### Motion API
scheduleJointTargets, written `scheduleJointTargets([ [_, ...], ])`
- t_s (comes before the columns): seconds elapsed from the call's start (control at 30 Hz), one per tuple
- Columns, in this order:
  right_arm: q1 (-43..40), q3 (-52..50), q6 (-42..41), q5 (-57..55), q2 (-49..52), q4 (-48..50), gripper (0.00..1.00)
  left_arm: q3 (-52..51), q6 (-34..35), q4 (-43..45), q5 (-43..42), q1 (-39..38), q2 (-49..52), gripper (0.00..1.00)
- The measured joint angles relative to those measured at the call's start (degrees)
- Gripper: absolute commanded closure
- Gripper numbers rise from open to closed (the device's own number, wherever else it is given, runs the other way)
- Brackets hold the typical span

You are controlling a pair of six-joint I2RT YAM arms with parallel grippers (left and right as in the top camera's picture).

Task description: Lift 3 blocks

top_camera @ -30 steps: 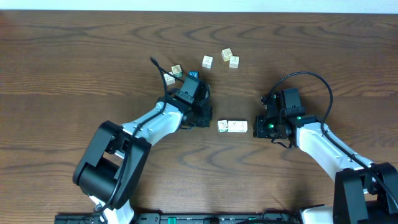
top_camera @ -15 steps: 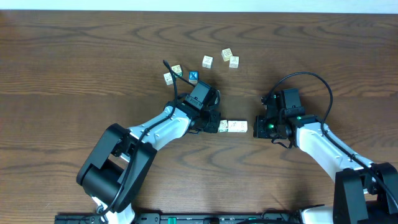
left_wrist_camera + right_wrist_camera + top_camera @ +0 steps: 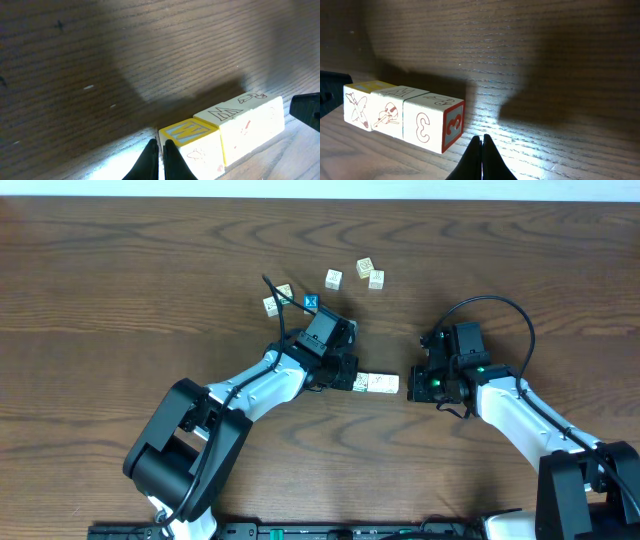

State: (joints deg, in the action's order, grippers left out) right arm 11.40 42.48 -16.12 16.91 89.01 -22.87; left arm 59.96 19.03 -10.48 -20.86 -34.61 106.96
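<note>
Three cream-white blocks (image 3: 380,384) lie end to end in a row on the table between my two grippers. In the left wrist view the end block (image 3: 192,137) has a yellow-edged top and the one beside it (image 3: 250,120) shows an M. My left gripper (image 3: 159,148) is shut, its tips against the row's left end (image 3: 350,379). In the right wrist view the nearest block (image 3: 432,122) has a red-framed 3. My right gripper (image 3: 481,141) is shut and empty, just off that end (image 3: 409,385).
Loose cubes sit at the back: a blue X cube (image 3: 310,303), cream cubes (image 3: 333,278) (image 3: 365,267) (image 3: 377,279) and two more (image 3: 277,298) by the left arm's cable. The table's far edge runs along the top.
My left arm has swung right, from beside the blue cube to the left end of the row. The row has slid slightly right. The right arm has stayed put.
</note>
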Motion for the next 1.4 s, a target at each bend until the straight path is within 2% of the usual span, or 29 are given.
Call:
scheduleJointTargets([
  [0.47, 0.3, 0.0, -3.8, -1.4, 0.0, -0.7, 0.99, 0.0, 0.0, -0.3, 0.0, 0.0, 0.0, 0.93],
  [0.73, 5.0, 0.0, -7.0, 0.1, 0.0, 0.1, 0.99, 0.0, 0.0, -1.0, 0.1, 0.0, 0.0, 0.93],
  [1.4, 6.8, 0.0, -8.2, -7.6, 0.0, 0.9, 0.99, 0.0, 0.0, -1.6, 0.4, 1.3, 0.0, 0.92],
])
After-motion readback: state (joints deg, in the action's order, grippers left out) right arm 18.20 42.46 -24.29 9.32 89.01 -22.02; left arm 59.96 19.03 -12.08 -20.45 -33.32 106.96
